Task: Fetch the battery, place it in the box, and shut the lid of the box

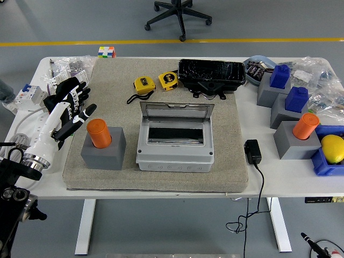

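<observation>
- The robot's left hand [69, 107] hovers over the mat's [113, 70] left edge, fingers [80, 97] loosely spread, holding nothing.
- An orange battery [99, 133] stands upright in a grey block [104, 153], just right of the hand.
- Beside it, the grey box [174, 150] sits mid-worktop [252, 183], lid [176, 110] raised.

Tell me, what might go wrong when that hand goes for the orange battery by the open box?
The left hand hovers open, close beside the orange battery, which stands upright in a grey holder. A clumsy reach might tip it. The grey box has a narrow slot, so the battery could catch on its edge. The raised lid could be bumped on the way over.
</observation>
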